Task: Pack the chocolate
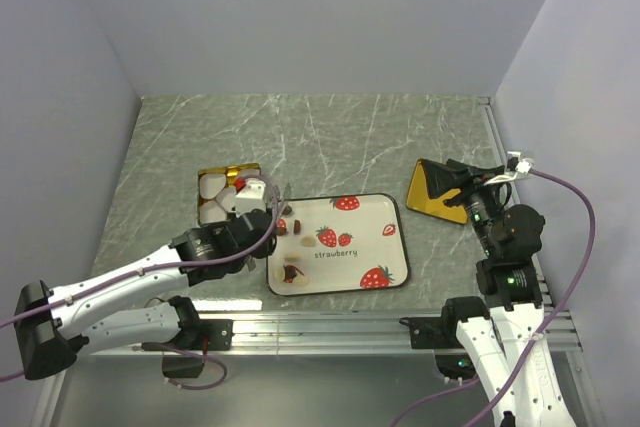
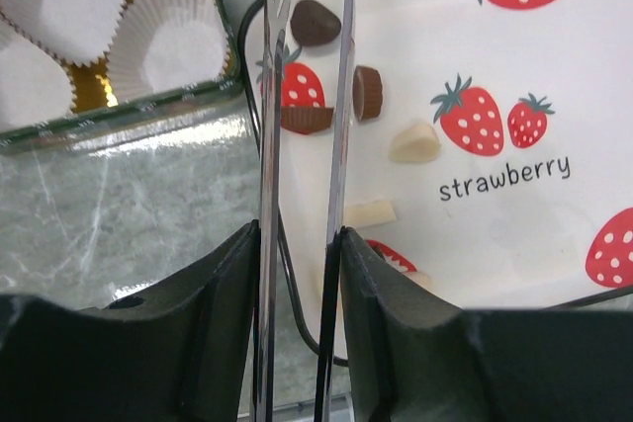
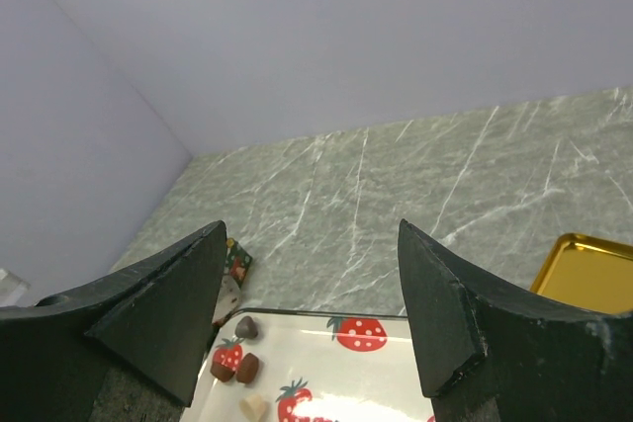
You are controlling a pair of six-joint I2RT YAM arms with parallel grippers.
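The chocolate lies on a white strawberry-print tray point(image 1: 345, 209). In the left wrist view, three dark brown lumps point(image 2: 315, 22) sit near the tray's point(image 2: 514, 76) left edge, with two cream lumps point(image 2: 413, 142) nearer the camera. My left gripper point(image 2: 302, 244) is shut on metal tongs point(image 2: 341, 96). The blades are slightly apart and reach over the dark lumps. In the top view the left gripper point(image 1: 258, 225) is at the tray's left edge. My right gripper point(image 3: 312, 227) is open and empty, held high at the right point(image 1: 462, 187).
A gold tin point(image 1: 243, 169) with white paper cups point(image 2: 69, 7) stands just left of the tray. A gold lid point(image 1: 432, 197) lies right of the tray, under my right gripper; it also shows in the right wrist view point(image 3: 584, 264). Walls close off three sides.
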